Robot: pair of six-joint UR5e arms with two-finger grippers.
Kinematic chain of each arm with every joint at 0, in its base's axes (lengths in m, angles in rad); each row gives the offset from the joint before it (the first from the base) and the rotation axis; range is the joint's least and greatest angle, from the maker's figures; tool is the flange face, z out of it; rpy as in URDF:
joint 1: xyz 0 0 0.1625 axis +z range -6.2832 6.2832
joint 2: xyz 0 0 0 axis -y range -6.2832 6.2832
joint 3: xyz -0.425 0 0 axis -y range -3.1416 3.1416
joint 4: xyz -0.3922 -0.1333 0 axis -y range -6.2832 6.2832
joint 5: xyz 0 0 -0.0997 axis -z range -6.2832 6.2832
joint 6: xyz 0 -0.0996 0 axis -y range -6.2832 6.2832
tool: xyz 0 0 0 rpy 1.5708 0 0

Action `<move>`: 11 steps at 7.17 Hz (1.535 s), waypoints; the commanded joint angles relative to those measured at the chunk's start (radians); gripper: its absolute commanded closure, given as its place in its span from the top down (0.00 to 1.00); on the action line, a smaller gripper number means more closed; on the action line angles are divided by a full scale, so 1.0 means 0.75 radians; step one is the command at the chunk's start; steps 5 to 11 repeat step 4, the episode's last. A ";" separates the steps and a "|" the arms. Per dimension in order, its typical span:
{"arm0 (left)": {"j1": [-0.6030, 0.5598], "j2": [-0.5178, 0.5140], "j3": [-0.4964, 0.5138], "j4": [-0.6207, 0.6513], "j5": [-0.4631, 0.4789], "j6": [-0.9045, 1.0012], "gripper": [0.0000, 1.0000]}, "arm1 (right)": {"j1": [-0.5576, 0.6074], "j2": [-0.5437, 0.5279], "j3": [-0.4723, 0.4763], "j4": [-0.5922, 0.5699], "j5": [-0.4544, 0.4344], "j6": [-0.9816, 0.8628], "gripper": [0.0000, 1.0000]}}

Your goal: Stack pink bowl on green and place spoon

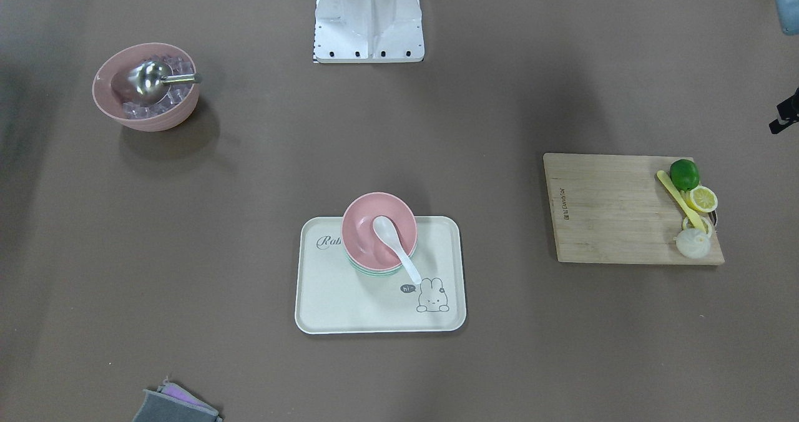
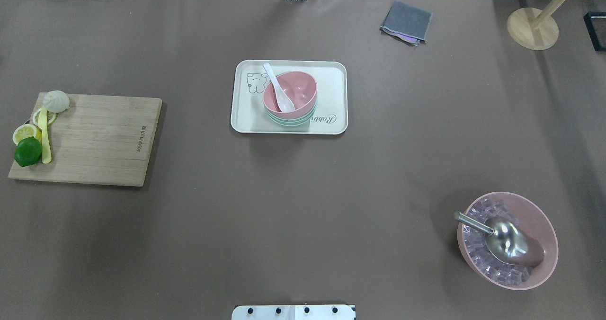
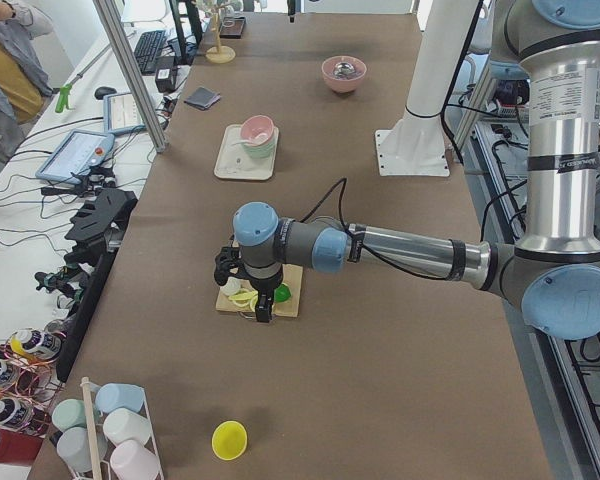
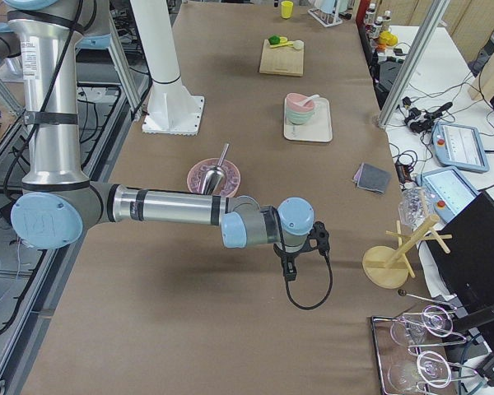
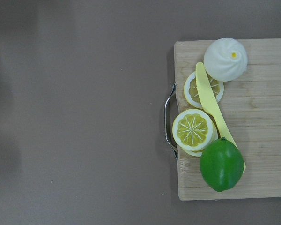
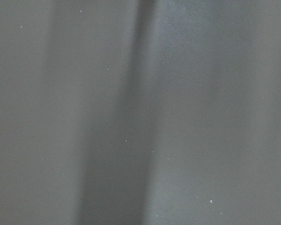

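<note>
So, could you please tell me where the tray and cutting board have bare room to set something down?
On the tray, the operator-side half is bare beside the rabbit print; the stacked bowls and spoon crowd its robot-side edge. The cutting board is bare except its handle end, crowded with lime, lemon slices, yellow knife and bun.

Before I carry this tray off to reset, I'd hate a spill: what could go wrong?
The spoon only leans in the pink bowl, its handle jutting past the rim over the tray; a tilt could flip it out. The pink bowl merely nests in the green bowl, so the loose stack may slide on the tray.
</note>
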 commanded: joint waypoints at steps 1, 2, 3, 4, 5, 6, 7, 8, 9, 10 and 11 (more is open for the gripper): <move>0.001 -0.012 -0.004 -0.001 0.001 -0.001 0.98 | 0.000 -0.009 0.009 -0.002 0.005 0.000 1.00; 0.001 -0.019 -0.004 -0.005 0.003 0.001 0.98 | 0.000 -0.007 0.012 0.002 0.003 0.000 1.00; 0.001 -0.019 -0.012 -0.007 0.001 -0.001 0.98 | 0.000 -0.005 0.012 0.002 0.003 0.000 1.00; -0.001 -0.019 -0.022 -0.005 0.003 -0.001 0.98 | 0.000 -0.005 0.012 0.002 0.001 0.000 1.00; -0.001 -0.019 -0.022 -0.005 0.003 -0.001 0.98 | 0.000 -0.005 0.012 0.002 0.001 0.000 1.00; -0.001 -0.019 -0.022 -0.005 0.003 -0.001 0.98 | 0.000 -0.005 0.012 0.002 0.001 0.000 1.00; -0.001 -0.019 -0.022 -0.005 0.003 -0.001 0.98 | 0.000 -0.005 0.012 0.002 0.001 0.000 1.00; -0.001 -0.019 -0.022 -0.005 0.003 -0.001 0.98 | 0.000 -0.005 0.012 0.002 0.001 0.000 1.00; -0.001 -0.019 -0.022 -0.005 0.003 -0.001 0.98 | 0.000 -0.005 0.012 0.002 0.001 0.000 1.00; -0.001 -0.019 -0.022 -0.005 0.003 -0.001 0.98 | 0.000 -0.005 0.012 0.002 0.001 0.000 1.00; -0.001 -0.019 -0.022 -0.005 0.003 -0.001 0.98 | 0.000 -0.005 0.012 0.002 0.001 0.000 1.00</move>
